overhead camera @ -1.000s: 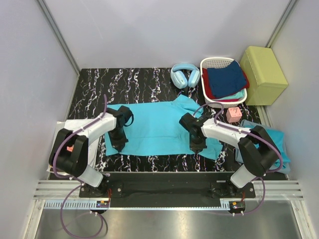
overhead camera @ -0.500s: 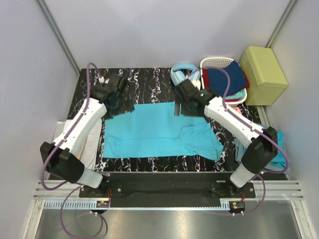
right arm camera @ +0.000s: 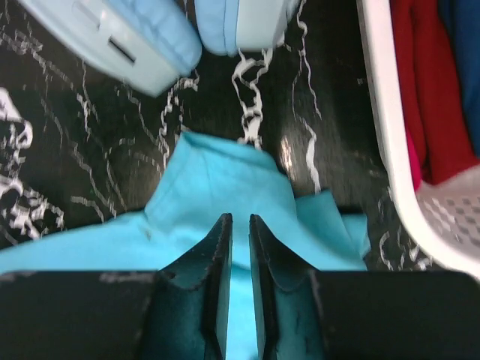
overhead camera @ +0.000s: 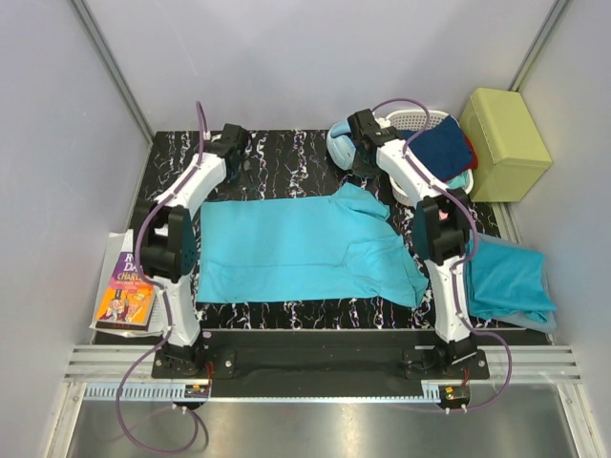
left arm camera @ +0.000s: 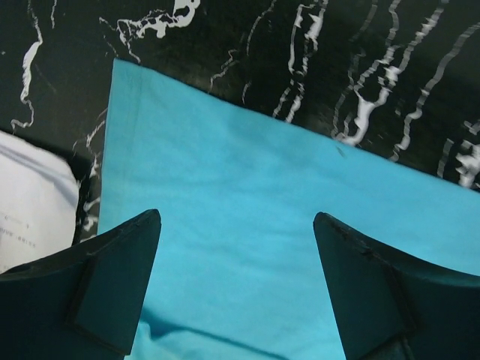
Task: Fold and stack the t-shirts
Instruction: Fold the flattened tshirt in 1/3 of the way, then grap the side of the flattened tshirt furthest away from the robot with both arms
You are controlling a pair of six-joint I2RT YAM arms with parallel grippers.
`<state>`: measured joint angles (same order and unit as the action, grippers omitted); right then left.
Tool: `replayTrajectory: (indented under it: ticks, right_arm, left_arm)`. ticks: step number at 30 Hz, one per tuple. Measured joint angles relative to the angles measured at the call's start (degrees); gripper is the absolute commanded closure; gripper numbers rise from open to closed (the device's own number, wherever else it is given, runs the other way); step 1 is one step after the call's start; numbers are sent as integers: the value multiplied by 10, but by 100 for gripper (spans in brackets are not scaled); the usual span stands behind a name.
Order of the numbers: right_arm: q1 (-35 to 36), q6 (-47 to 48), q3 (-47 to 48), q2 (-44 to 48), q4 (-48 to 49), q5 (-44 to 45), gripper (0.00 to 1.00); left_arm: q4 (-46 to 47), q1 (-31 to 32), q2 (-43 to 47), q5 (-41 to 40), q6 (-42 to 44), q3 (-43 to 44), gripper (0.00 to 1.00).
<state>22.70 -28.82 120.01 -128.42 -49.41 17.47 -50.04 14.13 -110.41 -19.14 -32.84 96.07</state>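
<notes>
Both arms have swung from the near hem of the spread t-shirt to its far edge, uncovering a glossy paperback book at 9 o'clock. At the shirt's 11 o'clock corner the left gripper hangs over the cloth with its dark fingers spread wide and nothing between them. The shirt, thin matte turquoise cloth, lies flat as a broad rectangle on the black, white-veined table, with its right sleeve rumpled. At 1 o'clock the right gripper sits over that sleeve, its fingers drawn almost together with only a narrow slit, and no cloth is seen in it. Smooth pale blue headphones lie just beyond, and a white perforated basket of red and navy cloth stands at 2 o'clock. A second t-shirt lies folded at 4 o'clock. Judged from this, the first fold is starting: each gripper must next pinch a far corner and carry it nearward.
</notes>
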Motion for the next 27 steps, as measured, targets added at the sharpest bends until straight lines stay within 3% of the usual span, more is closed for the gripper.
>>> replayTrajectory:
  ticks: [4, 10, 18, 27]
  right_arm:
    - [-9, 9, 54, -53, 0, -2, 74]
    - [-7, 17, 111, -95, 1, -15, 71]
    - [-7, 17, 121, -119, -2, -37, 71]
    - [-7, 17, 76, -118, 2, -37, 72]
  left_arm:
    - [16, -17, -60, -2, 23, 22, 10]
    - [23, -37, -79, 3, 33, 56, 10]
    - [36, -76, -117, 20, 33, 83, 16]
    - [32, -79, -197, 38, 43, 101, 51]
